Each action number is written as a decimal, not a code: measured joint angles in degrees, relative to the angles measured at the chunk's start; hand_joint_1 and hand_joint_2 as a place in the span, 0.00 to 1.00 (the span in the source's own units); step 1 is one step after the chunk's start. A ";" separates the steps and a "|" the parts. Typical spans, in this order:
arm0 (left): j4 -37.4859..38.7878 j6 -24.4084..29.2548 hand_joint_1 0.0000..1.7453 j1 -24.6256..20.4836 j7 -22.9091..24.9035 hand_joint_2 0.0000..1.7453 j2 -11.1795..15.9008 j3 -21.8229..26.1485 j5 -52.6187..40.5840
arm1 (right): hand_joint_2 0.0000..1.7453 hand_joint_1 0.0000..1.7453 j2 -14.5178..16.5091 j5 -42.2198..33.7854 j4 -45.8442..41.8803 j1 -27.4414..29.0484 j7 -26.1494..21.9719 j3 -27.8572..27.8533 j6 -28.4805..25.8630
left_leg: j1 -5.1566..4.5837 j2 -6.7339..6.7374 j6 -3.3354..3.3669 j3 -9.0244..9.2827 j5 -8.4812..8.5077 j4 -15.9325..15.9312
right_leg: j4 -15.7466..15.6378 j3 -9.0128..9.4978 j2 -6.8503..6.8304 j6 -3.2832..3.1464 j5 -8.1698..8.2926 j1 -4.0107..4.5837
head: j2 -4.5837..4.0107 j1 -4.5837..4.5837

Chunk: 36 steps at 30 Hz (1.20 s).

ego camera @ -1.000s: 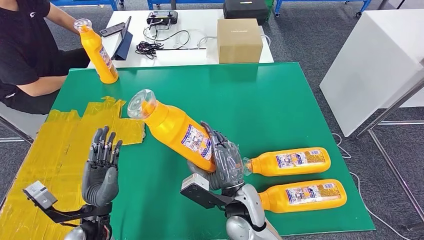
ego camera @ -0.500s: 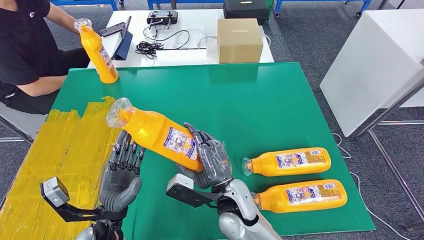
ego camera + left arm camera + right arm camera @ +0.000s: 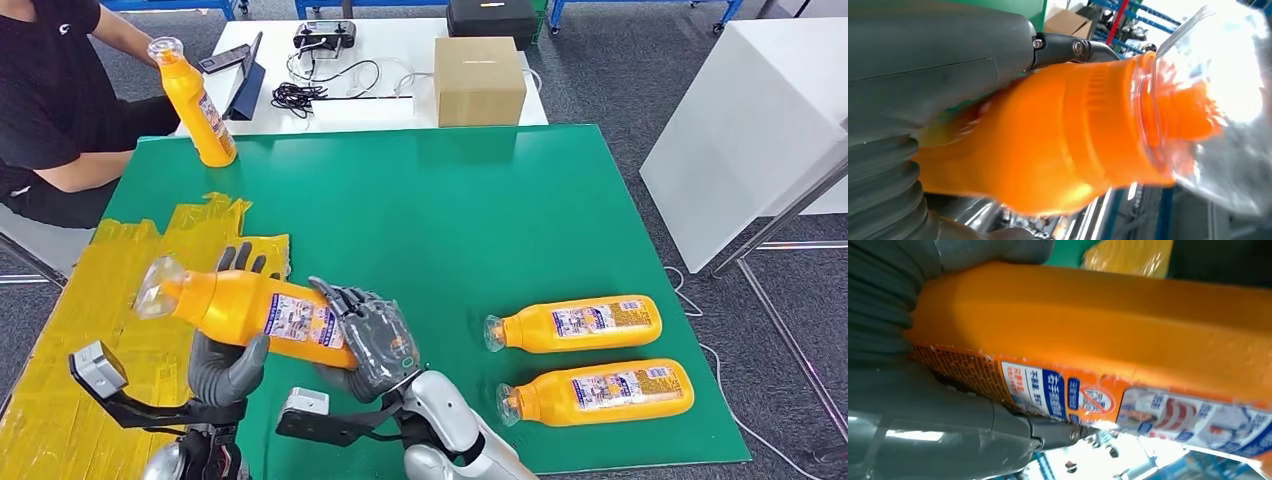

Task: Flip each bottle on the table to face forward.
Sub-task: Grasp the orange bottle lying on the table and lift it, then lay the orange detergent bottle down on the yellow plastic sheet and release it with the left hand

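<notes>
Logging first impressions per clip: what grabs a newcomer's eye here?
An orange bottle held nearly level above the green table, the left hand under its neck end and the right hand on its base end. Two more orange bottles lie at the table's near right.

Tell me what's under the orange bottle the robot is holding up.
Under the held bottle is the left robot hand, cupping it from below, with the right robot hand gripping its base. Beneath them lies yellow tape on the green table; the bottle covers part of it.

grey carpeted floor (image 3: 600,60), a white desk (image 3: 400,100) holding a cardboard box (image 3: 479,80), a white cabinet (image 3: 750,130) at right.
</notes>
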 joint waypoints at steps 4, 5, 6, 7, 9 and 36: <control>0.11 0.09 0.00 -0.14 0.04 1.00 0.02 0.81 0.16 | 1.00 1.00 0.67 0.07 1.42 -0.62 0.03 1.81 0.18 | 0.03 0.00 0.00 -0.01 0.00 0.00 | 0.00 -0.01 0.00 0.00 0.00 0.00 | 0.00 0.01; 0.13 0.09 0.00 -0.14 0.04 1.00 0.02 0.93 0.18 | 1.00 1.00 0.73 0.07 1.67 -0.82 0.04 2.02 0.18 | 0.03 0.00 0.00 -0.01 0.00 0.00 | 0.00 0.00 0.00 0.00 0.00 0.00 | 0.00 0.02; 0.15 0.09 0.00 -0.13 0.04 1.00 0.02 1.04 0.18 | 1.00 1.00 0.75 0.06 1.89 -1.01 0.05 2.18 0.18 | 0.02 0.00 0.00 0.00 0.00 0.00 | 0.00 0.00 0.00 0.00 0.00 0.00 | 0.00 0.02; 0.16 0.09 0.00 -0.13 0.04 1.00 0.02 1.13 0.18 | 1.00 1.00 0.78 0.06 2.07 -1.15 0.05 2.31 0.18 | 0.01 0.00 0.00 0.00 0.00 0.00 | 0.00 0.00 0.00 0.00 0.00 0.00 | 0.00 0.02; 0.18 0.10 0.00 -0.12 0.07 1.00 0.02 1.32 0.34 | 1.00 1.00 0.90 -0.02 2.41 -1.37 0.05 2.53 0.27 | 0.00 0.00 0.00 0.00 0.00 0.00 | 0.00 0.01 0.00 0.00 0.00 -0.01 | 0.00 0.02; 1.09 -1.01 1.00 0.48 0.17 1.00 0.53 2.37 3.46 | 1.00 1.00 1.58 -1.46 7.21 -3.06 0.75 4.62 -1.21 | 0.01 0.01 0.00 0.01 0.00 0.01 | 0.00 -0.02 0.01 0.00 0.00 -0.01 | 0.00 0.01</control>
